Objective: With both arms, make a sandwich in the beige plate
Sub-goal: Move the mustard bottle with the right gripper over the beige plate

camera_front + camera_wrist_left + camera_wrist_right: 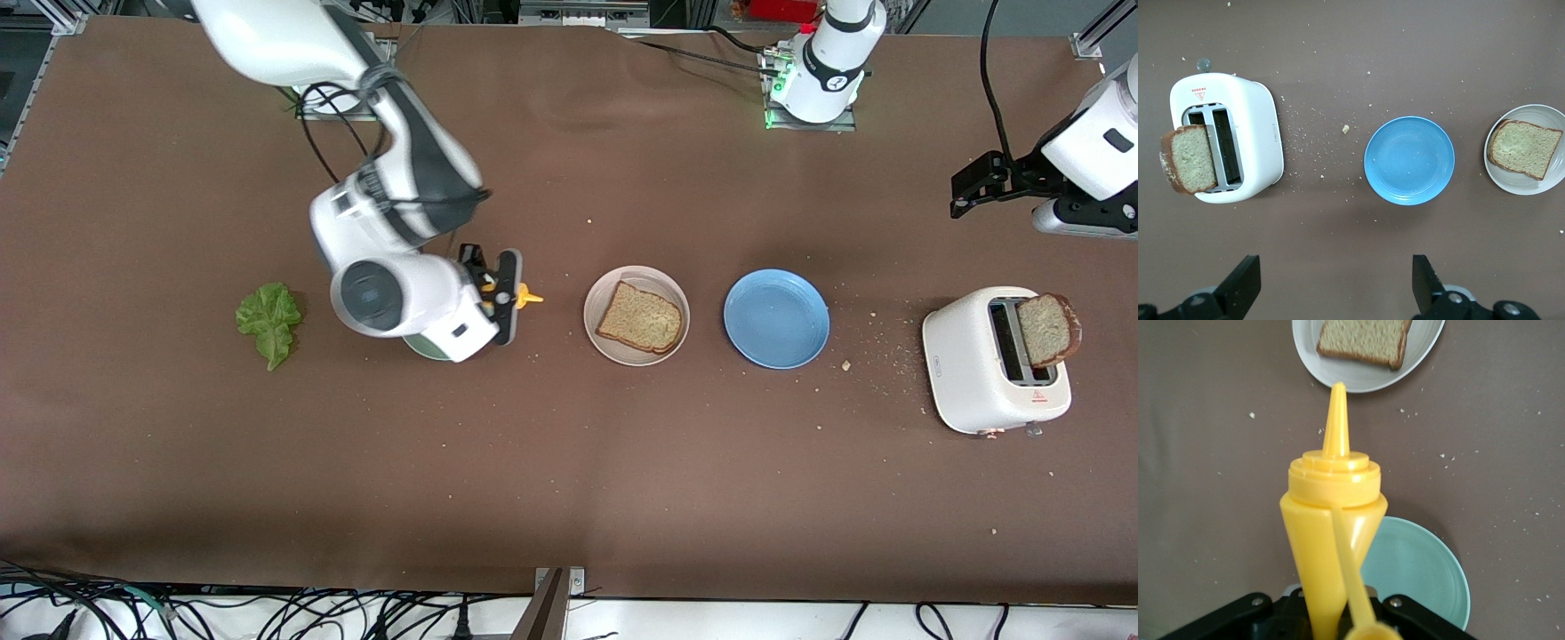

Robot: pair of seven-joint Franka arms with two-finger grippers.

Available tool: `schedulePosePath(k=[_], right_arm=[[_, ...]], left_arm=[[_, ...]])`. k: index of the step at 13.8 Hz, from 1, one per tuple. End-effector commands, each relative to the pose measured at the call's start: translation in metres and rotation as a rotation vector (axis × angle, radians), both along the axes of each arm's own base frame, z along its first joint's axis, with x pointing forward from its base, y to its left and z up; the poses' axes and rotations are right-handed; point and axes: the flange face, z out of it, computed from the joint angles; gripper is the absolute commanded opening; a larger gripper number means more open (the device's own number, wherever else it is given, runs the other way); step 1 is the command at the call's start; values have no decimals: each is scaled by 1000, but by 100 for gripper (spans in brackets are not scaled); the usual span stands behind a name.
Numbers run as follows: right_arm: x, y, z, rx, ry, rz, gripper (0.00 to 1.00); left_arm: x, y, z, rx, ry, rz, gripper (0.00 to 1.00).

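**Mustard bottle held over the mint plate, one slice down**

Toaster (pixel 994 364) first, since it sits lowest in the front view, out at the left arm's end of the table, well away from the beige plate (pixel 605 333). One bread slice (pixel 1047 329) stands up out of its slot, tilted, within reach of the arm that works that end. Crumbs lie scattered on the table between the toaster and the blue plate (pixel 776 318), which is bare and lies just beside the beige plate.

On the beige plate lies a single bread slice (pixel 640 317), flat, probably the base of the sandwich. No lettuce is on it yet. The lettuce leaf (pixel 269 322) lies on the table well apart from the beige plate, toward the right arm's end.

Between leaf and beige plate, the right gripper (pixel 500 296) is clamped on a yellow squeeze bottle (pixel 1331 520), held on its side with the nozzle aimed toward the beige plate. Bottle and gripper hang over a mint-green plate (pixel 1421 570), mostly hidden under the arm in the front view. The cap hangs off on its strap.

The left gripper (pixel 1335 283) waits high over the table near the toaster, fingers spread wide and empty, likely parked for the toaster slice.
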Motion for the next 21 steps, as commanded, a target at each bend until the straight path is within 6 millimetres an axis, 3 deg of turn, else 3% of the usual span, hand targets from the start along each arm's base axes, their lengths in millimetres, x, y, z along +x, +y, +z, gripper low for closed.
schedulePosePath(k=[1, 3, 6, 12, 16, 21], right_arm=[[-25, 43, -2, -139, -97, 12, 0], [-49, 71, -3, -215, -164, 45, 0], [-102, 127, -18, -326, -263, 136, 0], [-161, 182, -74, -468, -418, 181, 0], [-155, 190, -98, -443, -481, 207, 0], [-113, 172, -97, -408, -554, 200, 0]], left_arm=[[-2, 1, 7, -10, -11, 16, 100], [-2, 1, 6, -14, -9, 14, 100], [-2, 8, 6, -16, -5, 25, 100], [-2, 8, 6, -16, -5, 23, 100], [-3, 7, 7, -16, -6, 20, 100], [-3, 6, 8, -16, -8, 25, 100]])
